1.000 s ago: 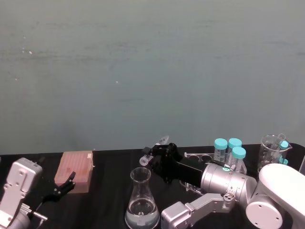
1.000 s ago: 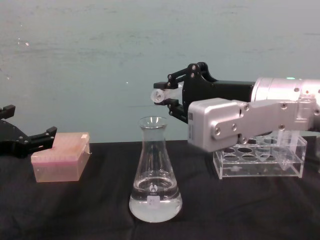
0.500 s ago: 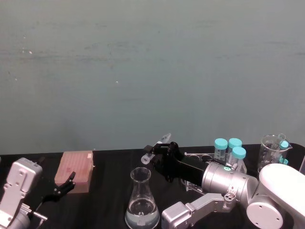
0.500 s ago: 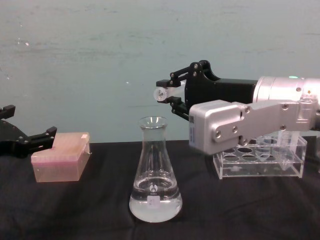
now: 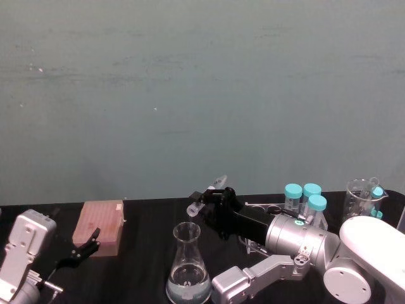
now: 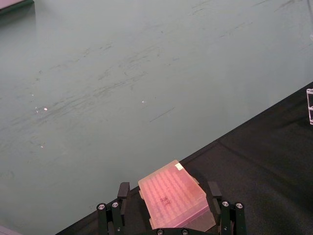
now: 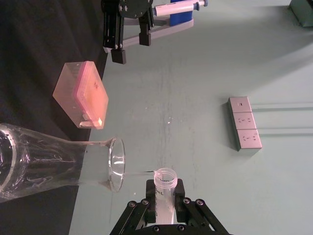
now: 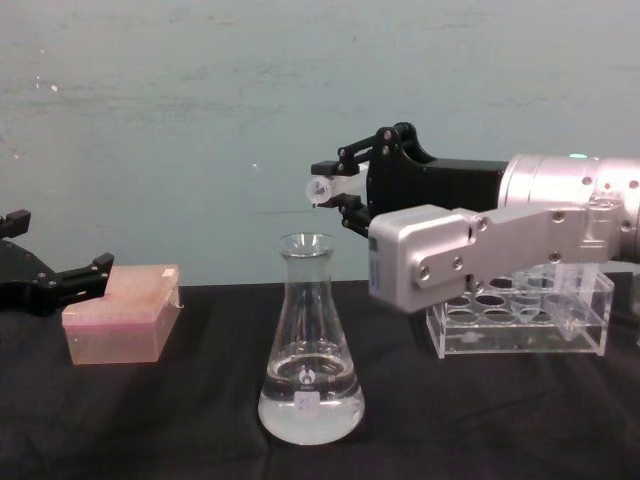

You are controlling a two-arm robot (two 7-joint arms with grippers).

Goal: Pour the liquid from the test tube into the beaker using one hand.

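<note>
Beaker point(image 8: 309, 330): stands upright on the black table point(image 8: 150, 425); serves as reference for every position below. Holds a shallow pool of the liquid point(image 8: 310, 415) in its wide base. Carries a small white label point(image 8: 306, 402) low on the front wall.

Test tube point(image 8: 319, 189): hangs above the beaker's flared rim, clear of the glass. Lies tipped close to level, open mouth turned toward the rim and slightly lowest. From the right wrist view, mouth just beyond the rim, joined to it by a thin clear thread; stream or reflection, cannot tell. From the chest view, a small drop-like trace directly under the mouth.

Right gripper point(image 8: 336, 186): reaches in from the right of the beaker, above rim height. Fingers drawn in narrow and clamped on the test tube, one on each side of the barrel just behind the mouth.

Left gripper point(image 6: 168, 188): parked well to the left of the beaker, low over the table. Fingers spread wide, gripping nothing.

Pink box point(image 8: 122, 312): lies flat to the left of the beaker, between it and the left gripper, just beside that gripper's fingertips; contact not confirmable.

Clear tube rack point(image 8: 520, 325): stands to the right of the beaker, partly behind the silver arm point(image 8: 520, 235). Teal-capped tubes point(image 5: 304, 195) upright at the rack.
</note>
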